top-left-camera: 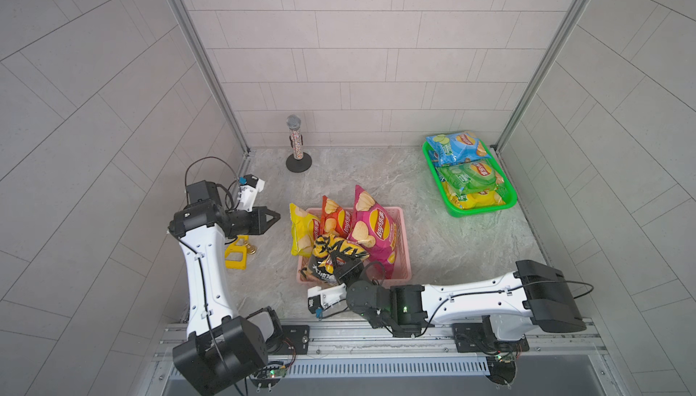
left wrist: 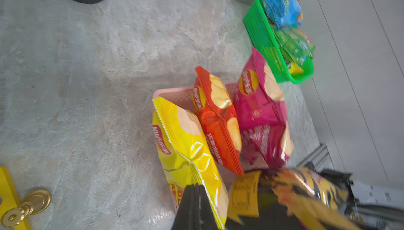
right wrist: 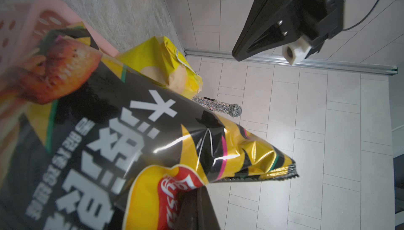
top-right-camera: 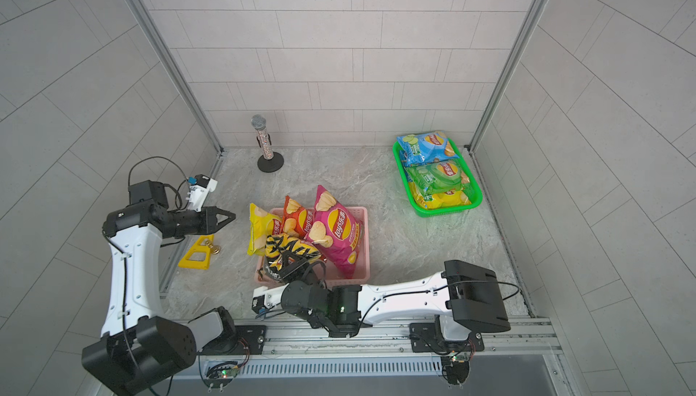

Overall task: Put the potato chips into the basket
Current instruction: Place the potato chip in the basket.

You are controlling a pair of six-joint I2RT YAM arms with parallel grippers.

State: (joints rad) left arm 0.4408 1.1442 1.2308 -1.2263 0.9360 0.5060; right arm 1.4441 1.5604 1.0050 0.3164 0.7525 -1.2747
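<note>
A pink basket (top-left-camera: 403, 247) sits mid-table. A red chips bag (top-left-camera: 337, 221) and a magenta one (top-left-camera: 374, 228) stand upright in it. A yellow bag (top-left-camera: 301, 232) leans at its left rim; inside or outside, I cannot tell. My right gripper (top-left-camera: 348, 262) is shut on the top of a black-and-yellow chips bag (top-left-camera: 331, 253), which hangs over the basket's near left corner; in the right wrist view the bag (right wrist: 131, 130) fills the lower left of the frame. My left gripper (top-left-camera: 277, 217) hovers shut and empty just left of the yellow bag (left wrist: 185, 148).
A green basket (top-left-camera: 452, 206) at the back right holds a blue bag (top-left-camera: 455, 147), a green bag (top-left-camera: 469, 177) and a yellow bag (top-left-camera: 474, 198). A glittery microphone (top-left-camera: 295, 142) stands at the back. A yellow stand (top-left-camera: 237, 253) lies under the left arm.
</note>
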